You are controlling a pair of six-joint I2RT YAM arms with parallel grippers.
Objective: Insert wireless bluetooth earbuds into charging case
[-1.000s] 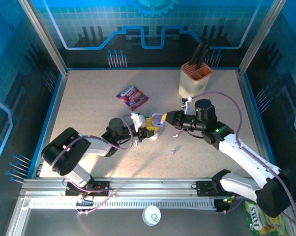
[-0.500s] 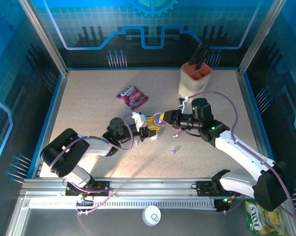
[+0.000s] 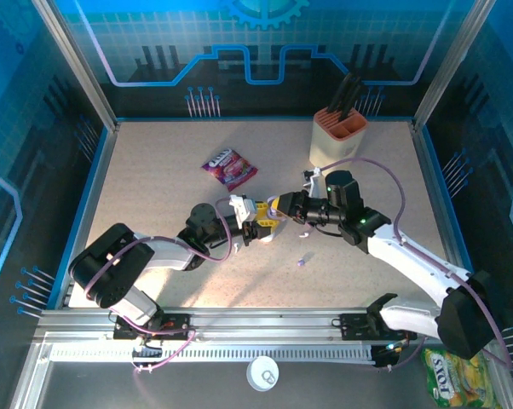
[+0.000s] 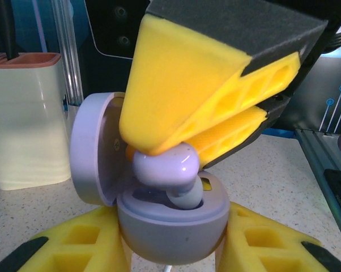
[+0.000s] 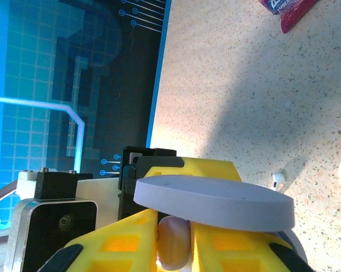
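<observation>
Two grippers meet mid-table: the left gripper point(image 3: 261, 227) clamps the open lilac case point(image 4: 170, 226) by its base, while the right gripper point(image 3: 279, 206) pinches a lilac earbud point(image 4: 165, 164), its stem inside the case's socket. A loose earbud point(image 3: 301, 262) lies nearby on the table point(image 3: 154, 170).

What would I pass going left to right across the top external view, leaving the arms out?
Purple snack packet → lilac charging case → loose lilac earbud → knife block → green snack bag beyond the table's near right corner.
</observation>
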